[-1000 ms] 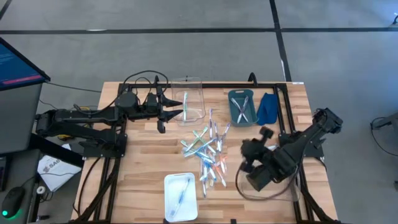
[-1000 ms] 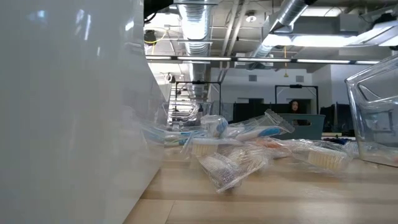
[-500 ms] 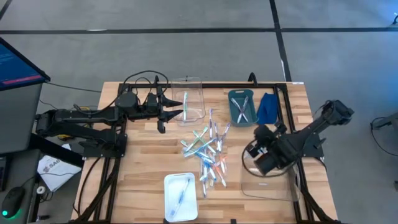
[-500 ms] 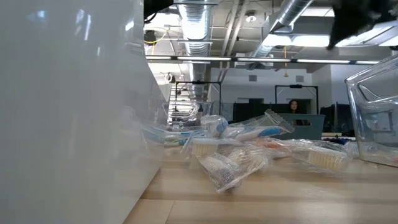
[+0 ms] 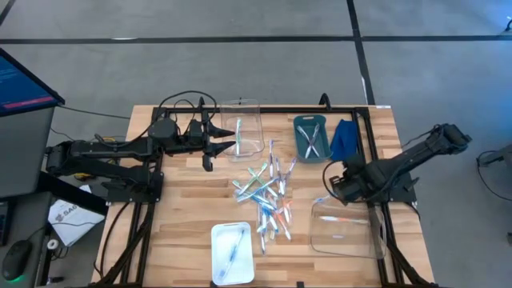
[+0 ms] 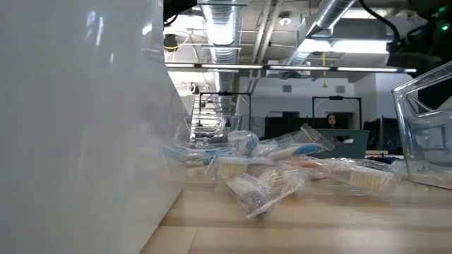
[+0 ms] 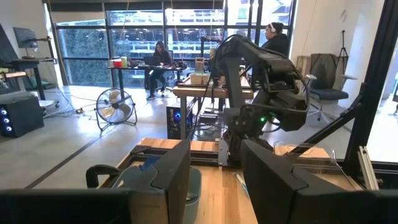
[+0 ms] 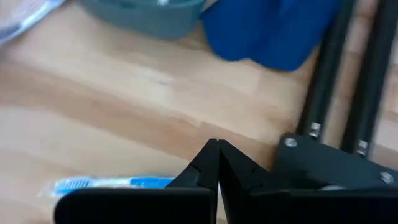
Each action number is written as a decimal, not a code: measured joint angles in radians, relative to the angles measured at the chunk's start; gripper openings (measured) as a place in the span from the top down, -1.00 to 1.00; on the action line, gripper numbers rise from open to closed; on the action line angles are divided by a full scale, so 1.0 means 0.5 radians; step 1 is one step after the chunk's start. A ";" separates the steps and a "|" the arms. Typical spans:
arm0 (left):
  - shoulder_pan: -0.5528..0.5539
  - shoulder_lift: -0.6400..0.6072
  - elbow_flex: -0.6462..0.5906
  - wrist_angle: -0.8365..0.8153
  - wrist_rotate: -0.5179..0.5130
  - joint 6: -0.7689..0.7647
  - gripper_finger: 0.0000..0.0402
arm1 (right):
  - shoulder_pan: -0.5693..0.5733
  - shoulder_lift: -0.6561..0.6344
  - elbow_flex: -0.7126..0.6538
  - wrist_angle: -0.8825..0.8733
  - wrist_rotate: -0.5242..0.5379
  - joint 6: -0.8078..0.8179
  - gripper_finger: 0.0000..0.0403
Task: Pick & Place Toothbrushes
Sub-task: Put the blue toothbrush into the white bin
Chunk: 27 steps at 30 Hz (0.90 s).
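My right gripper [image 5: 334, 186] hangs over the worktop [image 5: 192, 216] beside the toothbrushes [image 5: 268, 196], fingers pressed together, empty. My left gripper [image 5: 238, 145] waits at the clear tray [image 5: 254, 120], fingers parted, gripping nothing. The pile lies mid-worktop.

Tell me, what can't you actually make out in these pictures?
- Toothbrushes in the pile: too small and overlapped in the high view to count.
- Low view: a big white container blocks most of the table.
- Left gripper: whether it holds anything is too small to tell in the high view.
- Teal bin: contents too small to identify.
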 joint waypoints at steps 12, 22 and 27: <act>0.000 0.000 0.000 0.007 0.000 0.000 0.33 | -0.201 0.141 -0.025 0.174 -0.132 -1.127 1.00; 0.000 0.000 0.000 0.005 0.000 0.000 0.33 | -0.341 0.422 -0.053 0.142 0.325 -1.540 1.00; 0.000 0.000 0.000 0.002 -0.001 0.000 0.33 | -0.491 0.598 -0.036 0.187 0.450 -1.645 1.00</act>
